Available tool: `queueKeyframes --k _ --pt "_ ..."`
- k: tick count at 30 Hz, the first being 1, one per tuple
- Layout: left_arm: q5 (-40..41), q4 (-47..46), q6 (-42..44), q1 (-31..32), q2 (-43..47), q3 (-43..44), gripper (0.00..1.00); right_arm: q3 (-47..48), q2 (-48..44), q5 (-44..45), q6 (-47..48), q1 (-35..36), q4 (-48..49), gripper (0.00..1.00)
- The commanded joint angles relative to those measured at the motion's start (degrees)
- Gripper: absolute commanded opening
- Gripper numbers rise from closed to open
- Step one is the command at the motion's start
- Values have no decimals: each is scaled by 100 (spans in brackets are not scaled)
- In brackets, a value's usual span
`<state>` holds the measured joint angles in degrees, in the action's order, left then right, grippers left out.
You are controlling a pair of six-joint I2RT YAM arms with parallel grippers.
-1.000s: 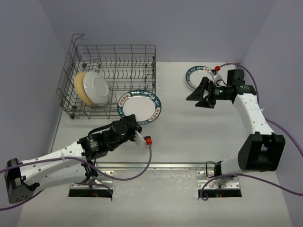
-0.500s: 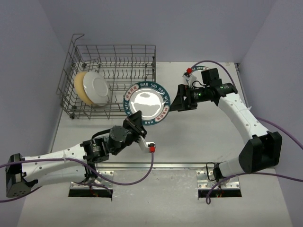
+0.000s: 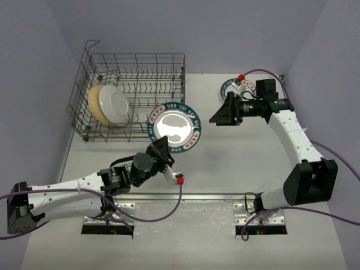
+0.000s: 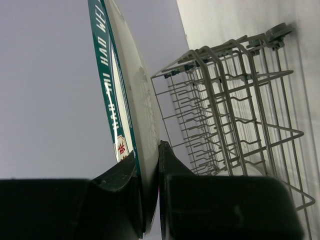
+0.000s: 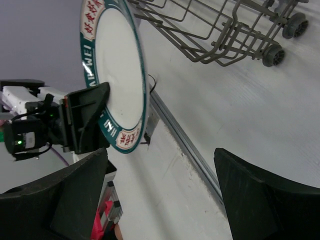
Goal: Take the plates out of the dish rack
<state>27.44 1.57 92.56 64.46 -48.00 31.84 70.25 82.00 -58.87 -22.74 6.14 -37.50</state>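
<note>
My left gripper (image 3: 160, 149) is shut on the lower rim of a teal-rimmed plate (image 3: 174, 126) and holds it tilted, face up, above the table, in front of the dish rack's right end. In the left wrist view both fingers pinch the plate (image 4: 131, 100) at its edge, at the gripper (image 4: 148, 152). My right gripper (image 3: 219, 112) is open and empty, a short way right of that plate, facing it (image 5: 117, 75). A tan plate (image 3: 93, 104) and a white plate (image 3: 115, 104) stand in the rack's left end. Another teal-rimmed plate (image 3: 229, 90) lies on the table behind the right gripper.
The rack's wire handle (image 3: 90, 46) rises at its far left corner. The rack also shows in the left wrist view (image 4: 240, 100) and in the right wrist view (image 5: 210, 30). A metal rail (image 3: 185, 197) runs along the near table edge. Purple walls close in on both sides.
</note>
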Motion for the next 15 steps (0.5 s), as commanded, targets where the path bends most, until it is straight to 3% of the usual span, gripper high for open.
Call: queueKeyframes --k 1,7,15 --pt "49 -437 -58 67 75 144 0 -165 -131 -1041 -670 115 841 86" --pt "-62 -473 -2 66 -33 156 0 -76 111 -593 -718 709 976 82" --pt "-246 -903 190 66 -58 -44 0 466 659 -96 -450 844 588 65"
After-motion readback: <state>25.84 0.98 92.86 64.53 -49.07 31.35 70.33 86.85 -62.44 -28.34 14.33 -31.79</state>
